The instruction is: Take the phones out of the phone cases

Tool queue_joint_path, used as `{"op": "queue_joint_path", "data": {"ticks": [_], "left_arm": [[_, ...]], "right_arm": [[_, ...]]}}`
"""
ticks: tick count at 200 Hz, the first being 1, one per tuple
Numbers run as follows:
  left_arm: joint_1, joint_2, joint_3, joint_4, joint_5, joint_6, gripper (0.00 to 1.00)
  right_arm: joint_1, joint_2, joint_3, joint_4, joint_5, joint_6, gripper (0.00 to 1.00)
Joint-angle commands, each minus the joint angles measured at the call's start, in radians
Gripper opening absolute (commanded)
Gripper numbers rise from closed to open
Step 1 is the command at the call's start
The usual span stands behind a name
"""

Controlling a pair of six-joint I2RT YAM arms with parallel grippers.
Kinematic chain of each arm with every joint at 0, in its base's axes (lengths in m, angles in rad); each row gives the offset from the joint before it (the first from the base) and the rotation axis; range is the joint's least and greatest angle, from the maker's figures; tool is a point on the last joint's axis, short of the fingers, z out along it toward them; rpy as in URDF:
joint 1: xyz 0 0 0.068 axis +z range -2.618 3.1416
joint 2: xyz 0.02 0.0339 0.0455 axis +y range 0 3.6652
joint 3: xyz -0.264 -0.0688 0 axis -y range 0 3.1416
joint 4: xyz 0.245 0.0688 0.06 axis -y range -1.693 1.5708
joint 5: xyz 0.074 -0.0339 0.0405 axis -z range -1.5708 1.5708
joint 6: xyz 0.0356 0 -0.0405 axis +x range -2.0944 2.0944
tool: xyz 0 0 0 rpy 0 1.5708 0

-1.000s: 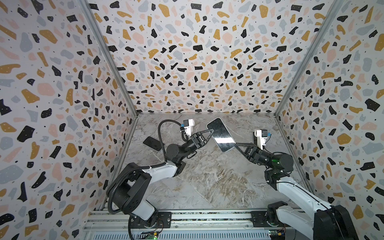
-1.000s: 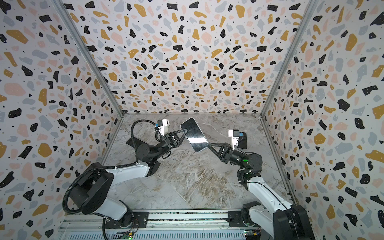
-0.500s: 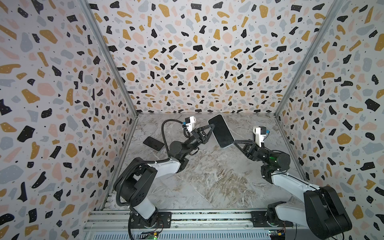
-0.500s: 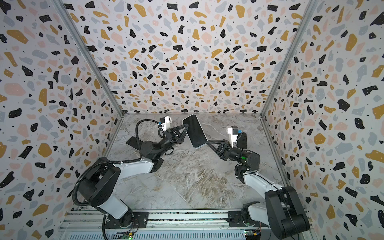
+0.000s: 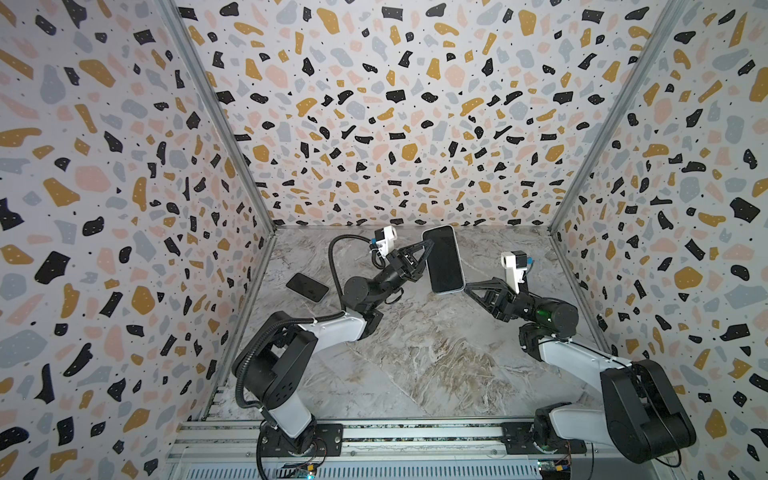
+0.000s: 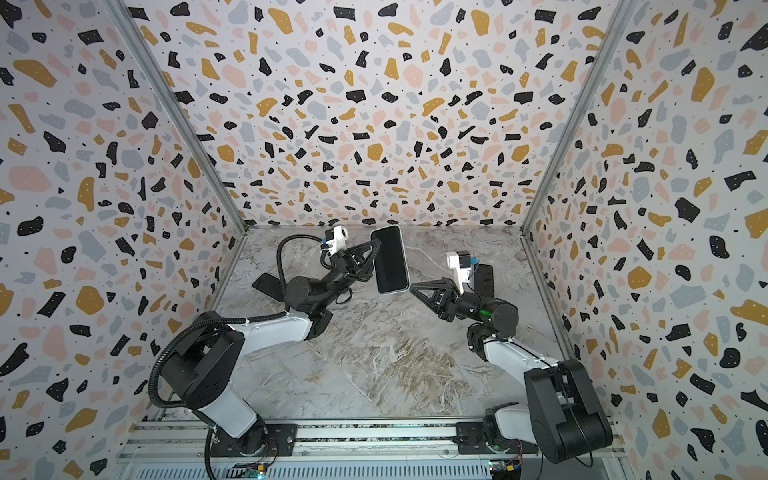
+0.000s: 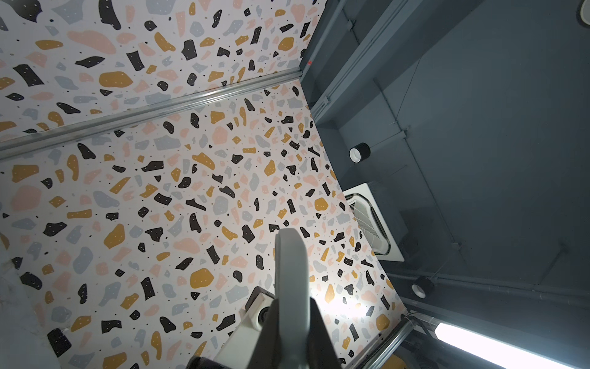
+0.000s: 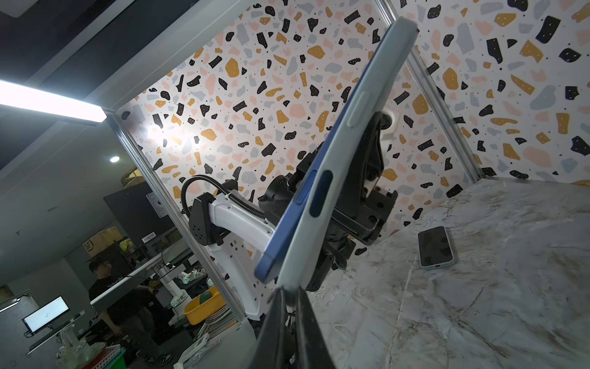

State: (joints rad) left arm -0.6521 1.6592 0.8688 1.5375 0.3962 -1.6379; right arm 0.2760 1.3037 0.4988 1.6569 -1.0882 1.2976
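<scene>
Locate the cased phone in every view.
In both top views: cased phone raised at back centre.
Left wrist: only its pale edge, low in frame.
Right wrist: edge-on, mid-frame.
Shared landmark: spare phone flat on the table, absent from left wrist.

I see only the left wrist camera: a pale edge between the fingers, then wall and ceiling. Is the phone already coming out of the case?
Observer: Partly. In the right wrist view the blue phone stands off the pale phone case at its lower end; toward the other end the gap closes.
Operator: Where is the right gripper?
Observer: The right gripper is shut, its tips at the case's lower corner. Whether they pinch the rim I cannot tell.
Operator: And what does the left gripper hold exactly?
Observer: In both top views the left gripper clamps one long edge of the case, held above the table with the dark screen facing up.
</scene>
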Motion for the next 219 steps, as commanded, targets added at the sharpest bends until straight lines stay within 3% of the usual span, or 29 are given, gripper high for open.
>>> {"op": "queue_joint_path", "data": {"ticks": [1,58,69,83,98,114,134,159,219], "left_arm": [[-0.061,-0.010,0.035,0.292,0.090,-0.029,0.00],[-0.061,-0.041,0.010,0.204,0.095,0.035,0.00],[-0.060,-0.058,0.009,0.144,0.102,0.071,0.00],[-0.054,-0.090,0.002,0.035,0.108,0.138,0.00],[-0.039,-0.134,-0.012,-0.092,0.107,0.219,0.00],[-0.018,-0.186,-0.037,-0.224,0.089,0.302,0.00],[0.010,-0.205,-0.063,-0.254,0.085,0.321,0.00],[0.033,-0.209,-0.073,-0.246,0.104,0.303,0.00],[0.037,-0.254,-0.023,-0.550,0.105,0.455,0.00]], "right_arm": [[0.008,0.021,0.046,0.099,0.011,-0.016,0.00],[0.001,-0.002,0.039,0.039,0.017,-0.028,0.00],[-0.007,-0.025,0.031,-0.014,0.016,-0.046,0.09],[-0.020,-0.069,0.019,-0.108,0.021,-0.070,0.28],[-0.040,-0.141,0.009,-0.291,0.029,-0.136,0.40],[-0.058,-0.232,0.011,-0.612,0.072,-0.258,0.44],[-0.065,-0.300,0.008,-0.801,0.096,-0.332,0.50],[-0.086,-0.378,-0.004,-0.943,0.112,-0.346,0.53],[-0.033,-0.495,-0.045,-1.054,0.127,-0.335,0.60]]}}
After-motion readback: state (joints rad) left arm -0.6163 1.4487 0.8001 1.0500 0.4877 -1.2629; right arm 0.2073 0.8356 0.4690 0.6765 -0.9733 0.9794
